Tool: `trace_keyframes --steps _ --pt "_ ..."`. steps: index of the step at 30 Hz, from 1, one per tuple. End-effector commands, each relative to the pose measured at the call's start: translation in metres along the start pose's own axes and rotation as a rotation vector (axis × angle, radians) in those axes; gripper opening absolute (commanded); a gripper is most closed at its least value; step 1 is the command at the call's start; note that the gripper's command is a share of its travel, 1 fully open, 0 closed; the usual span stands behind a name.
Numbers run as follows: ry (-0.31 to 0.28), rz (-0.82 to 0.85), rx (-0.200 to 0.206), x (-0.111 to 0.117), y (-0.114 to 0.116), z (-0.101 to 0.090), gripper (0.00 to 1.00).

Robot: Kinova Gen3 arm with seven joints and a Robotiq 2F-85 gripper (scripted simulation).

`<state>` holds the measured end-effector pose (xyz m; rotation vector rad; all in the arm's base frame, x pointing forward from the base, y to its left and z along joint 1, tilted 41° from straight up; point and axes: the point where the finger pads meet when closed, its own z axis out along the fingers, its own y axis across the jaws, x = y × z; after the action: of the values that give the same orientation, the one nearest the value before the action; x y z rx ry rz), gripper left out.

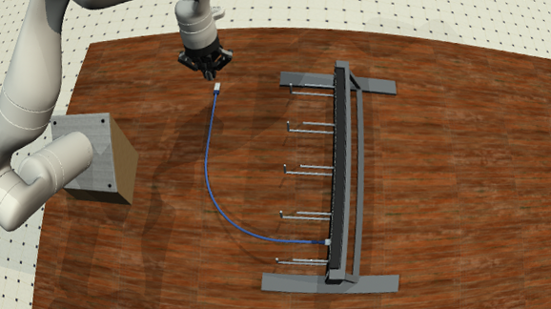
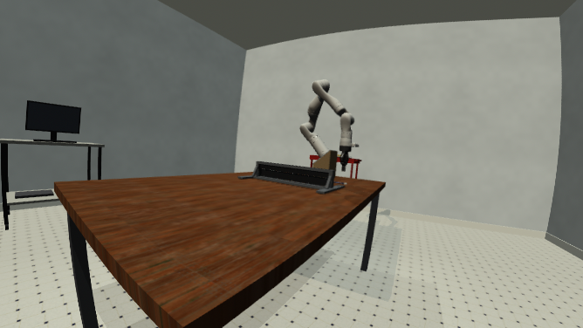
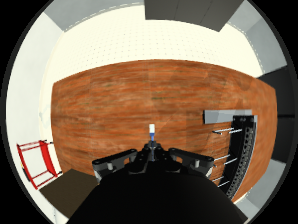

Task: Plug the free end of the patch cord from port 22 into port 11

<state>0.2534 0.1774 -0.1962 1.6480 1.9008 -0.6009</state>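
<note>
A blue patch cord lies in a curve on the wooden table. One end is plugged in near the rack's near end. Its free white plug lies on the table near the far edge. My gripper is shut, and its tips are just behind the plug. Nothing shows between the fingers. The grey rack stands to the right of the cord. The port numbers are too small to read.
Metal cable hooks stick out from the rack toward the cord. The arm's block-shaped base stands at the table's left edge. A red stand is on the floor beyond the table. The table's far edge is close behind the gripper.
</note>
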Motion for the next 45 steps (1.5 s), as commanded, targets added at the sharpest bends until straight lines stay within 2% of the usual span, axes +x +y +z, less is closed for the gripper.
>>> trace_keyframes --steps 1,10,21,27,33,35,45 --pt "0.002 0.000 -0.001 0.001 0.000 -0.001 0.00" --pt "-0.001 0.018 -0.008 0.000 0.002 -0.001 0.00" --pt "-0.010 0.116 -0.051 -0.005 0.010 0.000 0.00" --pt "-0.013 0.242 -0.106 -0.011 0.022 -0.002 0.00" --pt "-0.002 0.410 -0.182 -0.018 0.039 -0.007 0.00" --pt "-0.002 0.410 -0.182 -0.018 0.039 -0.007 0.00" --pt "0.076 0.751 -0.333 -0.031 0.076 -0.031 0.00"
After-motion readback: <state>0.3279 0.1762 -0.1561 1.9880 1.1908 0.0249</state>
